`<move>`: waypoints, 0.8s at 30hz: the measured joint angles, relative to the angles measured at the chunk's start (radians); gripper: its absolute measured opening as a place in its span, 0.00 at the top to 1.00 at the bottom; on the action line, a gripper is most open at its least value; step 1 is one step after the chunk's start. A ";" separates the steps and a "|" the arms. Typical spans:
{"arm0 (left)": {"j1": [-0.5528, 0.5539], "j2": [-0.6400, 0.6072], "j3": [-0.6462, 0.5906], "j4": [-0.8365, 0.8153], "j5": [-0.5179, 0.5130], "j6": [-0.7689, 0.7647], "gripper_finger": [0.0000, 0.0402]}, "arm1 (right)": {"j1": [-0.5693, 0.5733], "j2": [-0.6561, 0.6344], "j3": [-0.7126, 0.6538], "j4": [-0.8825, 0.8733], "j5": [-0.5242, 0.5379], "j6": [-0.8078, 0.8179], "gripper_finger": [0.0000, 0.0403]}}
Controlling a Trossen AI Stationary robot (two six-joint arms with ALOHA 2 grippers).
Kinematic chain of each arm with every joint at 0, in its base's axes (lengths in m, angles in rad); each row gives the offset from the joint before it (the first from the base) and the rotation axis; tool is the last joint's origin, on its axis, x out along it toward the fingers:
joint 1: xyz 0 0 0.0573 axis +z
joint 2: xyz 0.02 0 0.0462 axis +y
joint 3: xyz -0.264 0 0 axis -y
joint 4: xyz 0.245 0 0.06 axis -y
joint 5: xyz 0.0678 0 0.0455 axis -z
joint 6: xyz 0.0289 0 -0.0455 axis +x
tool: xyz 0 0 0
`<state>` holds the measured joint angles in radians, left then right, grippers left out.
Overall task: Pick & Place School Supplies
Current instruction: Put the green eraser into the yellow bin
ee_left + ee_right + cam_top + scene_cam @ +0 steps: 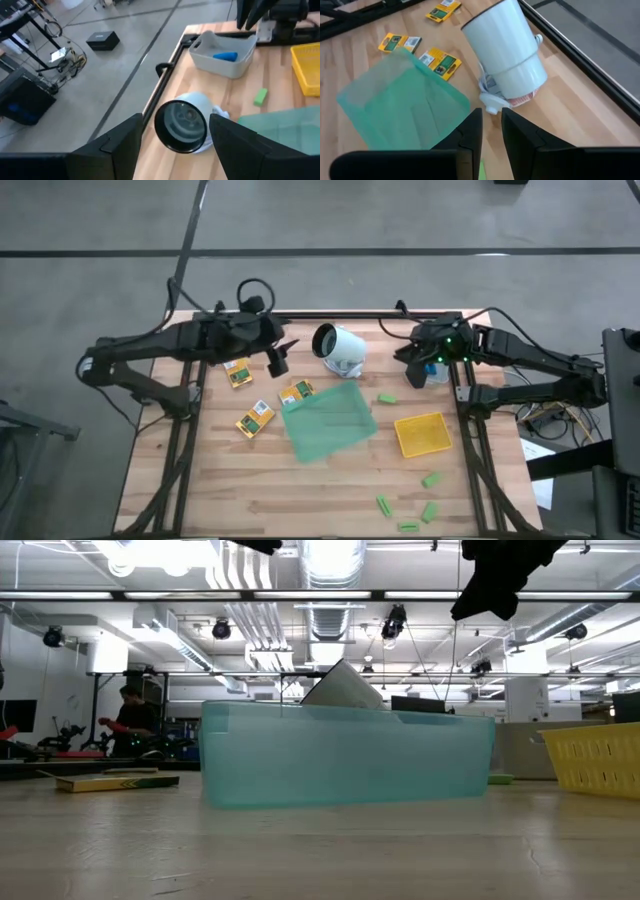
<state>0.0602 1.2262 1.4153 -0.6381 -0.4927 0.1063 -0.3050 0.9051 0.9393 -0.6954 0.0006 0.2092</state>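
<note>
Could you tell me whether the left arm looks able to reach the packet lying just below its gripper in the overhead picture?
Probably yes: the left gripper is open and empty, the packet lies flat and uncovered beside it, and nothing stands between them.
</note>
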 joint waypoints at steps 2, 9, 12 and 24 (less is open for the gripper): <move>-0.004 -0.051 -0.071 0.080 0.000 0.016 0.41 | 0.000 0.000 0.005 0.002 0.000 0.001 0.82; -0.004 -0.257 -0.279 0.239 0.005 0.147 0.41 | 0.000 0.000 0.018 -0.001 0.000 -0.008 0.81; -0.004 -0.315 -0.352 0.290 0.006 0.166 0.41 | 0.000 0.001 0.018 -0.001 0.000 -0.008 0.82; -0.004 -0.375 -0.453 0.376 0.008 0.372 0.41 | -0.001 0.007 0.016 0.002 0.000 0.002 0.83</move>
<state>0.0566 0.8509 0.9619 -0.2619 -0.4843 0.4779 -0.3058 0.9123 0.9554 -0.6933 0.0005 0.2116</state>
